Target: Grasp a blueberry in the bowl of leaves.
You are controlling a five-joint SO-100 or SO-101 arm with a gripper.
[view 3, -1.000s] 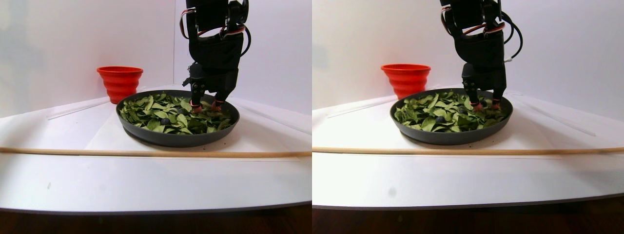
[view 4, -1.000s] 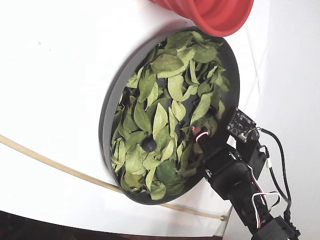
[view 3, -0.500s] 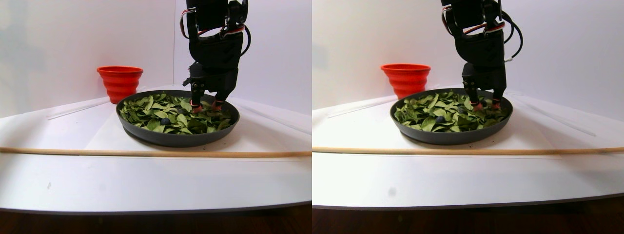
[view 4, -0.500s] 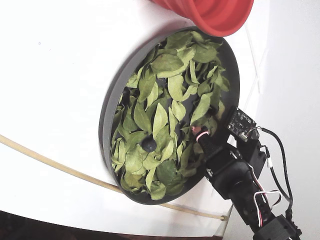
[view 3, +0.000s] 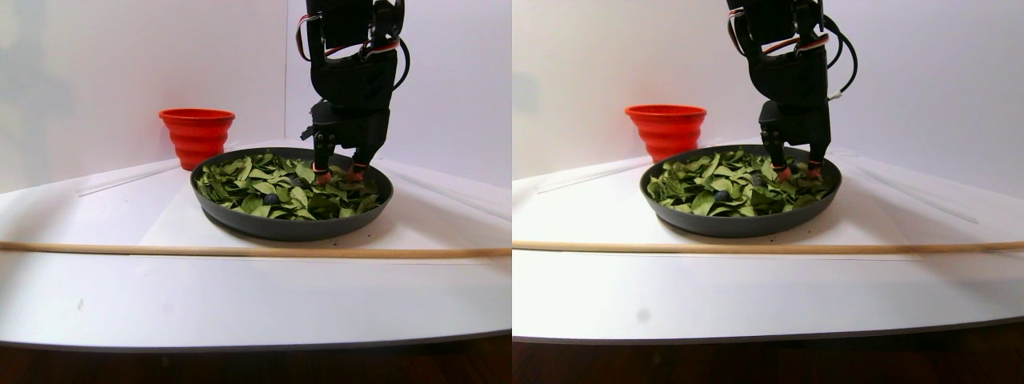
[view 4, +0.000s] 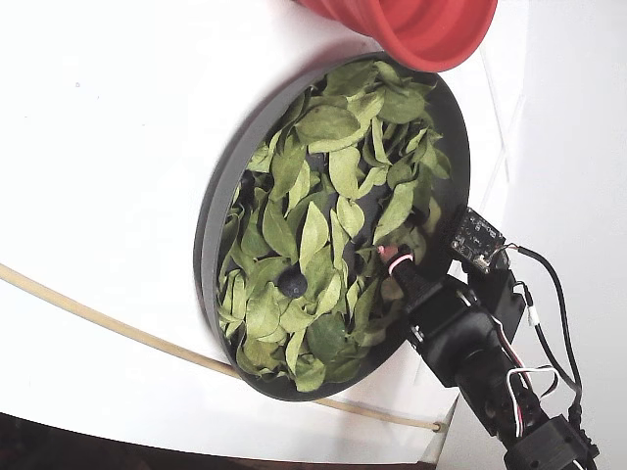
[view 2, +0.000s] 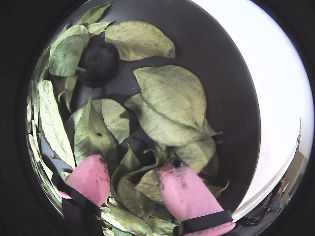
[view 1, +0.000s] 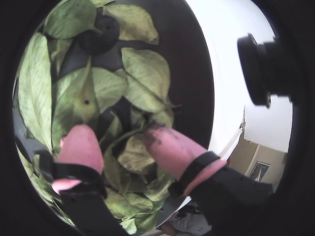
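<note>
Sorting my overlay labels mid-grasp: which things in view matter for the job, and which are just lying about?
Job:
bowl
leaves
blueberry
hand, open

Lying about:
red cup
wooden stick

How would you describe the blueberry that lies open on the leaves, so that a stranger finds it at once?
In the fixed view, look at the wide dark grey bowl filled with green leaves. The blueberry sits in the lower left part of the pile, apart from the gripper. It is the one small, round, dark blue thing among flat green leaves.
</note>
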